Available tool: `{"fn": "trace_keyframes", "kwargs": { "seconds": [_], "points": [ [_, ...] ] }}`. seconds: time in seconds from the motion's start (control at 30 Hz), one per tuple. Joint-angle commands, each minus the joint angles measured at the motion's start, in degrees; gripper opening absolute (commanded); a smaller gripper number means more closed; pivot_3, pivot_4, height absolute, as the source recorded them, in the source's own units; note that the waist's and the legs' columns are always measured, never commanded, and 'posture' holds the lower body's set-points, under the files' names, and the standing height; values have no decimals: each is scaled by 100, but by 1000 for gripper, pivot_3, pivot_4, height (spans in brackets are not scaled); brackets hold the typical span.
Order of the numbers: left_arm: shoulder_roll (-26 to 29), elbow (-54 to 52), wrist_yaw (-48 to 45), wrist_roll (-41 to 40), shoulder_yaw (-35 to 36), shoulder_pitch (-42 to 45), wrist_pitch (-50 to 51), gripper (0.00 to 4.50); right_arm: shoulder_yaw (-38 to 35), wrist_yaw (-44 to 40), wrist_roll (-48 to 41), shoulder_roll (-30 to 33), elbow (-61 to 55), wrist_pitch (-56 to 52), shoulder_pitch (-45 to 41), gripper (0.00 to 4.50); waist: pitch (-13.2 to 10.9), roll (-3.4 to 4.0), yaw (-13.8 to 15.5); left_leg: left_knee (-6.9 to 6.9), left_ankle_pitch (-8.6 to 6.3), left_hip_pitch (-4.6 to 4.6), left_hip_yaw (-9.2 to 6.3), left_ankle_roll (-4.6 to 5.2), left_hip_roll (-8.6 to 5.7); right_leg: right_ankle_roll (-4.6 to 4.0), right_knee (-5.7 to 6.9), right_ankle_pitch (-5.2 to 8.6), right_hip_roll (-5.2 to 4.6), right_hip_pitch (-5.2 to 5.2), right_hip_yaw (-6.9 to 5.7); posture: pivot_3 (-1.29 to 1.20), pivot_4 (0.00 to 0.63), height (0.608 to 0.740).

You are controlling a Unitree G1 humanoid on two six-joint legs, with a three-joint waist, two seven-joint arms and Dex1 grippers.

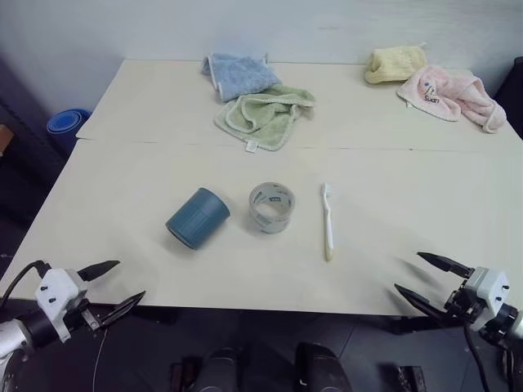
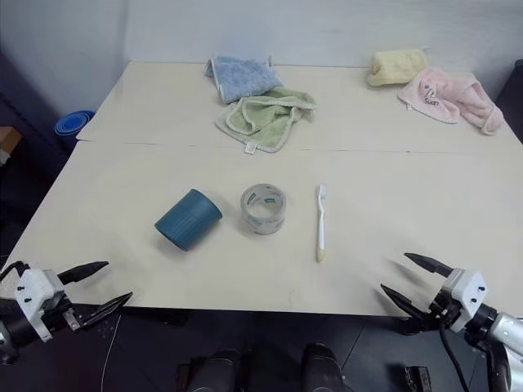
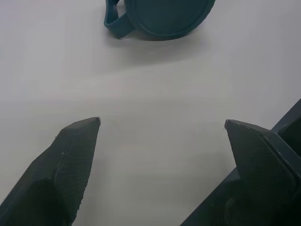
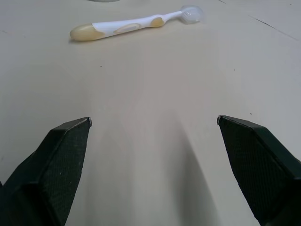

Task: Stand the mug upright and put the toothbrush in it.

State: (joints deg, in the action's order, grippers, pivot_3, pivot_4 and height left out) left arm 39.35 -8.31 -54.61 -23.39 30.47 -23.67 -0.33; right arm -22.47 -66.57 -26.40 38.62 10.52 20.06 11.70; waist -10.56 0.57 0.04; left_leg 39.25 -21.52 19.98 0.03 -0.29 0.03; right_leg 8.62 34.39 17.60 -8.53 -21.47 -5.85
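In the left eye view, the mug (image 1: 197, 217) lies on its side near the middle of the pale desk (image 1: 122, 180), with its flat base turned toward the near-left edge. Just beside it, toward the robot's right, stands a grey-white roll of tape (image 1: 271, 207), apart from the mug. Further to the right lies the toothbrush (image 1: 328, 221), flat on the desk, with its bristle head pointing to the far side and its handle end toward the near edge. On the far part of the desk there are a blue cloth (image 1: 239, 75), a green cloth (image 1: 265, 115) partly touching it, a yellow cloth (image 1: 395, 64) and a pink cloth (image 1: 453, 96). The left gripper (image 1: 110, 287) hangs at the near-left edge of the desk, its jaws spread wide and empty. The right gripper (image 1: 422, 282) is at the near-right edge, also spread wide and holding nothing.

The right eye view shows the same arrangement.

In the left wrist view, the two fingers (image 3: 70, 165) stand far apart above the bare desk, and the mug's base and small handle (image 3: 115, 21) are seen ahead, well apart from them.

In the right wrist view, the fingers (image 4: 61, 169) are also wide apart, and the toothbrush lies across the desk ahead, not touched.
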Motion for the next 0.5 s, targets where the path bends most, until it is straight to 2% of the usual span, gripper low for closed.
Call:
{"fn": "trace_keyframes", "kwargs": {
  "seconds": [0.03,0.23,0.5],
  "points": [
    [31,-195,-24,-82,42,-98,49,4500,19,35,-88,-13,-187,-41,-65,4474,0,0,0,0,0,0,0,0,0,0,0,0,0,0,0,0,150,740],
    [23,-412,-155,-622,64,25,587,4500,156,121,-107,-69,-336,-186,-205,4474,0,0,9,1,0,-2,-2,0,1,0,6,0,-1,0,1,0,150,740],
    [29,-479,-219,-569,60,17,595,4500,234,152,-82,-103,-408,-252,-282,4474,0,0,4,1,1,-3,-1,-1,-1,0,7,0,-1,0,0,0,150,740]
  ]
}}
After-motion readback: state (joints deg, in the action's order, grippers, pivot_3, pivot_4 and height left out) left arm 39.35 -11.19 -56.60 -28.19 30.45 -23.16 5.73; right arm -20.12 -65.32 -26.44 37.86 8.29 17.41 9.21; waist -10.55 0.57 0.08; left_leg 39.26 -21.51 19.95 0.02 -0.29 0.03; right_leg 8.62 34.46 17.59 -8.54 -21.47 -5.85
